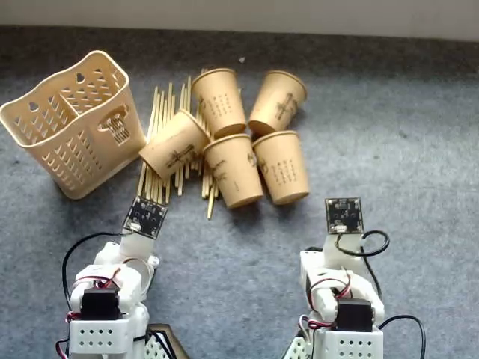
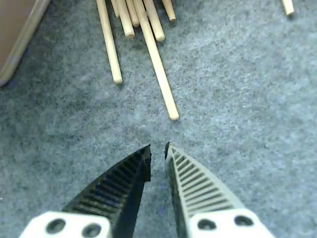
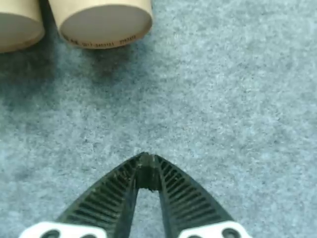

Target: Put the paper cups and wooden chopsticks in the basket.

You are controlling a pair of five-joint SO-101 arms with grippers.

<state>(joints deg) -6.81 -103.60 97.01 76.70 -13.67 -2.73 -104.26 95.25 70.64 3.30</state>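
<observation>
A grey, felt-like cover is spread over the bench [image 1: 419, 134], and both arms are seen low at its near edge, with red and black wires looped around their bases. The left pincer [image 2: 157, 148] is held just above the cover with its fingertips narrowly apart, and nothing is gripped between them. The right pincer [image 3: 147, 157] is closed tip to tip on nothing.

Ahead of the left pincer and off to its left side the basket [image 1: 82, 161] is found, standing upright so that its open mouth is turned up; it is pale cream plastic with slotted walls and a divider inside. The wooden chopsticks [image 2: 156, 64] are strewn in a loose fan straight ahead of the left pincer, their nearest blunt ends close to its tips but apart from them. They are plain light wood, and most are covered farther out by the cups.

Five paper cups [image 1: 238, 170] are laid on their sides in a cluster ahead of and between the two pincers, tan with dark print. One cup [image 1: 176, 142] is rested across the chopsticks beside the basket. The two nearest cups [image 3: 101, 22] are seen ahead of the right pincer, round ends turned toward it
</observation>
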